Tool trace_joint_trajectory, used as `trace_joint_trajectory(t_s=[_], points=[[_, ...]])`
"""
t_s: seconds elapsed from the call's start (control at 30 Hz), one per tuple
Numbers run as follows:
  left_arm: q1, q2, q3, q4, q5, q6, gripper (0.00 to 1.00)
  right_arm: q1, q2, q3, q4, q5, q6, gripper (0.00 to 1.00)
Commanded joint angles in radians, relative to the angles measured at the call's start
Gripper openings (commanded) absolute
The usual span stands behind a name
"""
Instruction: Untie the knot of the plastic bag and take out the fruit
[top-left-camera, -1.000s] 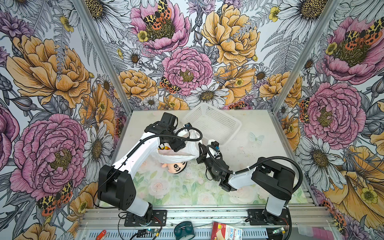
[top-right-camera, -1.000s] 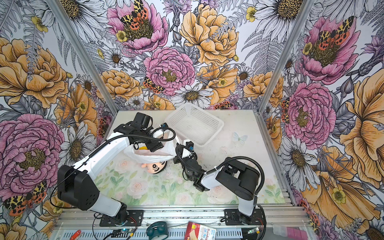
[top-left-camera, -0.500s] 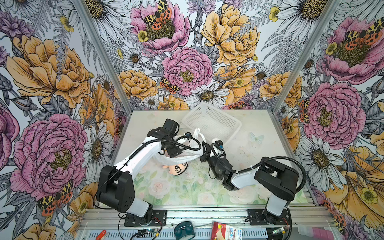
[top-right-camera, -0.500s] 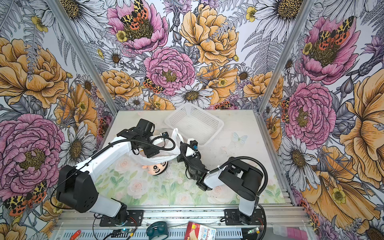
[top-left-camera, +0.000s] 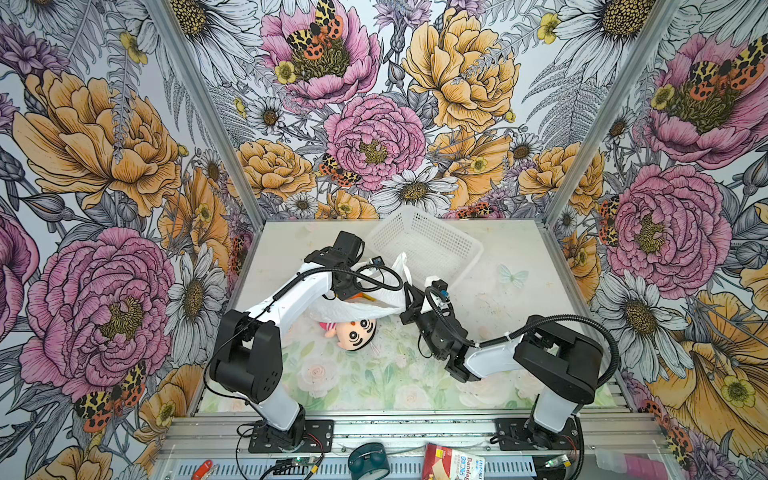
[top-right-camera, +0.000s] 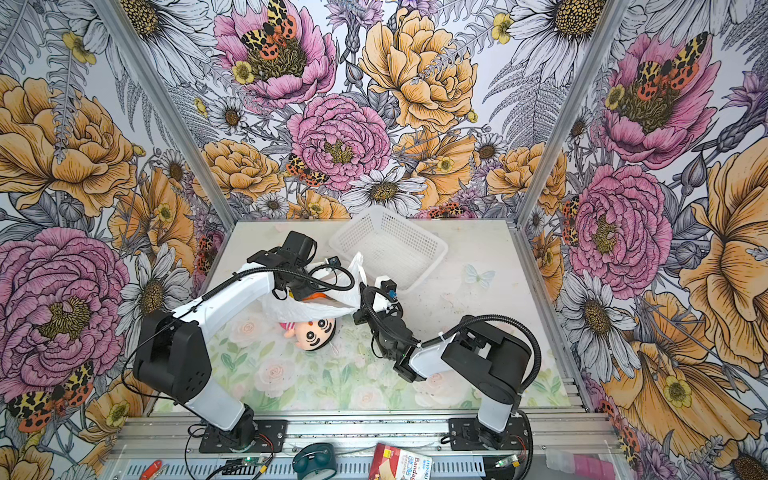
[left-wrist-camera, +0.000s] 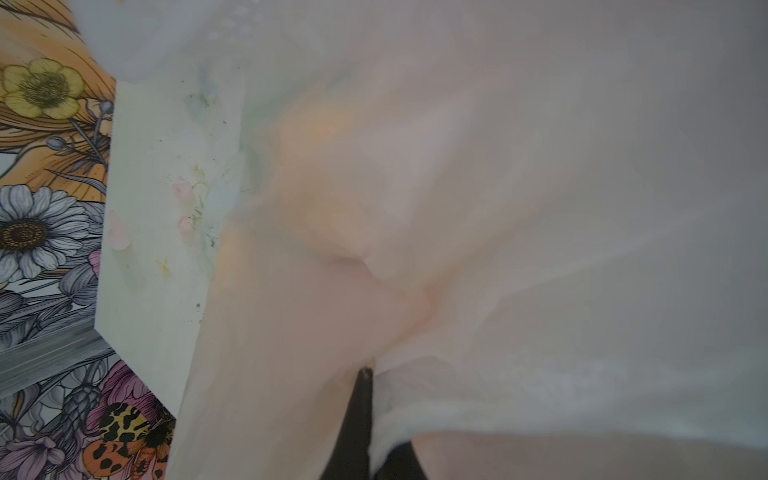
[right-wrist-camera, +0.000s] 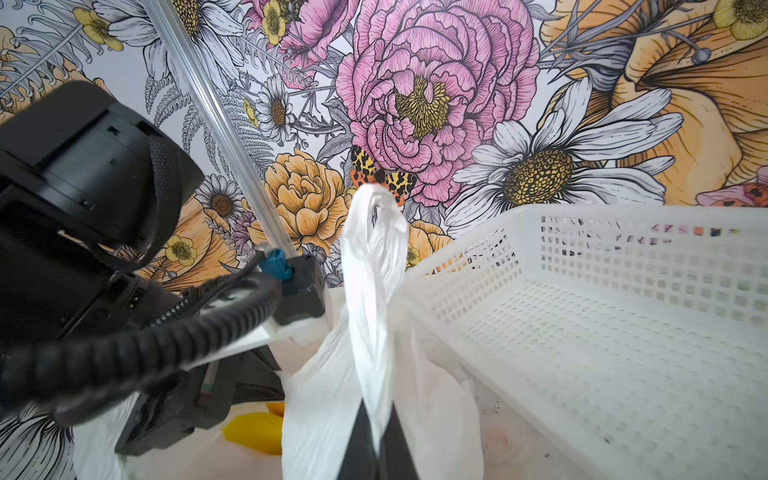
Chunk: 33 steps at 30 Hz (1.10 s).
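Note:
The white plastic bag (top-left-camera: 376, 301) (top-right-camera: 328, 305) lies between both arms, in front of the basket and partly over the doll. My left gripper (top-left-camera: 348, 289) (top-right-camera: 297, 291) reaches into it from above; in the left wrist view it (left-wrist-camera: 369, 374) is shut on a fold of the bag film (left-wrist-camera: 478, 374). My right gripper (top-left-camera: 405, 291) (right-wrist-camera: 376, 440) is shut on a bag handle (right-wrist-camera: 374, 257), which stands up as a twisted strip. Orange fruit (top-left-camera: 360, 296) (top-right-camera: 314, 296) shows at the bag's mouth and yellow fruit (right-wrist-camera: 254, 432) lies inside. The knot is out of view.
A white perforated basket (top-left-camera: 478, 253) (top-right-camera: 442, 249) (right-wrist-camera: 623, 212) stands tilted just behind the bag, at the back of the table. A plush doll (top-left-camera: 358, 332) (top-right-camera: 315, 332) lies in front of the bag, its body under it. Flowered walls close in three sides.
My left gripper was open and has shut on the bag film. The left gripper has shifted slightly. The right gripper keeps its hold on the handle.

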Motion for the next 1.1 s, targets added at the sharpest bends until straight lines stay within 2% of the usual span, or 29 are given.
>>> trace_joint_trajectory(t_s=[0.0,0.07,0.4,0.43,0.5,0.57,0.67,0.77,0.9,1.0,1.07], points=[[0.043,-0.047,0.076,0.042,0.018,-0.074,0.00,-0.007,-0.024,-0.010,0.050,0.006,0.017,0.00],[0.056,-0.071,0.087,0.044,0.043,-0.089,0.00,-0.007,-0.018,-0.008,0.053,0.004,0.017,0.00],[0.050,-0.130,0.104,0.095,-0.002,-0.109,0.00,-0.021,0.026,-0.017,0.100,-0.012,0.007,0.00],[0.057,-0.141,0.111,0.099,0.004,-0.120,0.00,-0.024,0.031,-0.018,0.109,-0.014,0.005,0.06],[0.063,-0.164,0.111,0.105,0.013,-0.138,0.00,-0.030,0.031,-0.021,0.122,-0.032,-0.002,0.25],[0.056,-0.187,0.098,0.110,0.008,-0.130,0.00,-0.036,0.019,-0.024,0.121,-0.052,-0.025,0.49],[0.030,-0.202,0.091,0.111,-0.016,-0.112,0.00,-0.042,-0.008,-0.038,0.122,-0.047,-0.040,0.76],[0.018,-0.218,0.078,0.122,-0.033,-0.110,0.00,-0.054,-0.055,-0.055,0.118,-0.091,-0.049,0.84],[0.015,-0.224,0.085,0.131,-0.056,-0.113,0.00,-0.061,-0.122,-0.053,0.055,-0.139,-0.060,0.88],[0.010,-0.232,0.083,0.134,-0.058,-0.119,0.00,-0.089,-0.164,0.007,-0.124,-0.210,-0.024,0.86],[-0.002,-0.233,0.077,0.143,-0.103,-0.105,0.00,-0.121,-0.190,0.086,-0.322,-0.279,0.016,0.83]])
